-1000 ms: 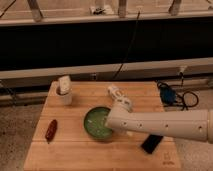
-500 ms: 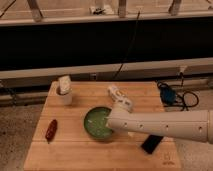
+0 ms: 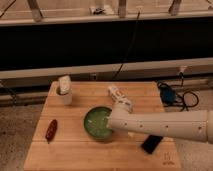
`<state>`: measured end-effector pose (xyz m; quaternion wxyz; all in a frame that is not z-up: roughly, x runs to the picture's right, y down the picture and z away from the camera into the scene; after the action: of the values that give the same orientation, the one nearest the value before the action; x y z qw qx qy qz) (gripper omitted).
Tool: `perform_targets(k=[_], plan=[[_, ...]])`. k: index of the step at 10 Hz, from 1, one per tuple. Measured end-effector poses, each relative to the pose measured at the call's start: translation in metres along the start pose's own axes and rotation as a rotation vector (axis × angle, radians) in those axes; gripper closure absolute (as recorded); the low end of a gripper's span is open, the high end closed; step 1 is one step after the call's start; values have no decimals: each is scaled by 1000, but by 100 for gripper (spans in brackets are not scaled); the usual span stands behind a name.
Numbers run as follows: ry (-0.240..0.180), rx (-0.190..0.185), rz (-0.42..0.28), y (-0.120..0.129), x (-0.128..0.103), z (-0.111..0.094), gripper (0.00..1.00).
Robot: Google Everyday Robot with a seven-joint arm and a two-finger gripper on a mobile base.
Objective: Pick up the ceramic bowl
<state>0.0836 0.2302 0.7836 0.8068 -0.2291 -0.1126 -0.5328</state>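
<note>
The ceramic bowl [image 3: 97,123] is round, green and glossy, and sits near the middle of the wooden table [image 3: 75,150]. My white arm [image 3: 165,125] reaches in from the right. The gripper [image 3: 114,120] is at the bowl's right rim, over its inner edge. Part of the right rim is hidden behind the arm.
A small white cup [image 3: 64,91] stands at the back left. A dark red object [image 3: 51,130] lies at the left. A white item [image 3: 120,97] lies behind the bowl. A black flat object [image 3: 151,143] lies under the arm. Blue item and cables [image 3: 172,96] lie at the right.
The arm has shifted very slightly; the bowl stays in place on the table.
</note>
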Motion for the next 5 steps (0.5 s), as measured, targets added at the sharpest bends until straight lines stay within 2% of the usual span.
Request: perform_targets(k=[2,4,5], plan=[[1,-3,-5,1,0,2,27],[3,-6,-12,2,0,3,44],[4,-6,-14,2,0,3,49]])
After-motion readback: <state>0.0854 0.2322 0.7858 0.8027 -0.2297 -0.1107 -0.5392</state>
